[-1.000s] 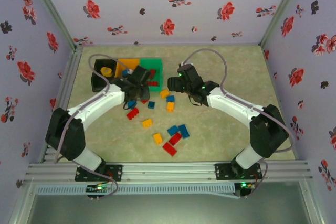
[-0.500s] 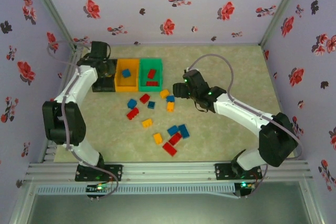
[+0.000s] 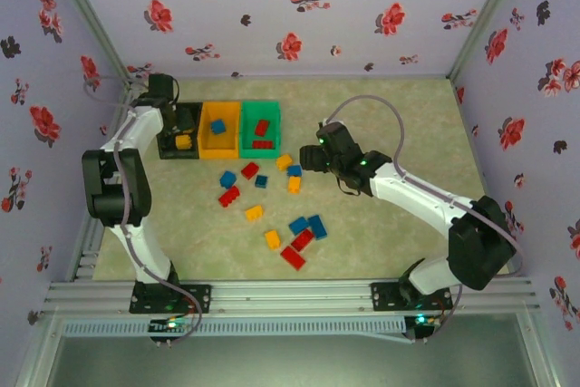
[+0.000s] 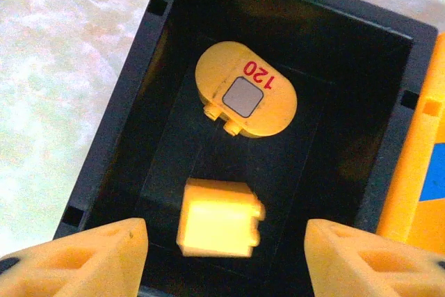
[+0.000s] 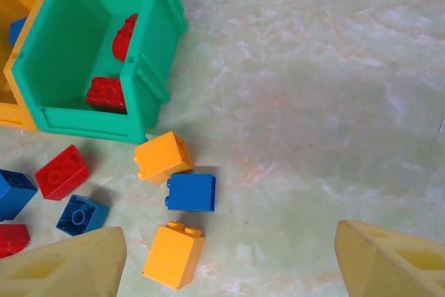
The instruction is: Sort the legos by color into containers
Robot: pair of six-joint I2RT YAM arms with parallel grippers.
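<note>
You are hanging the left claw (image 4: 222, 233), released, over the black bin (image 4: 115, 126) where a yellow lego (image 4: 219, 226) is lying, seemingly the yellows' bin, while the right claw (image 5: 229, 238) is hovering spread and empty above loose legos (image 5: 162, 156) beside the green bin (image 5: 151, 67).

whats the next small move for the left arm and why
Probably lift the left gripper up and clear of the black bin, back toward the loose bricks on the table. Its fingers stand apart, and the yellow brick sits free inside the bin beside a rounded yellow piece, so nothing seems left to do there.
</note>
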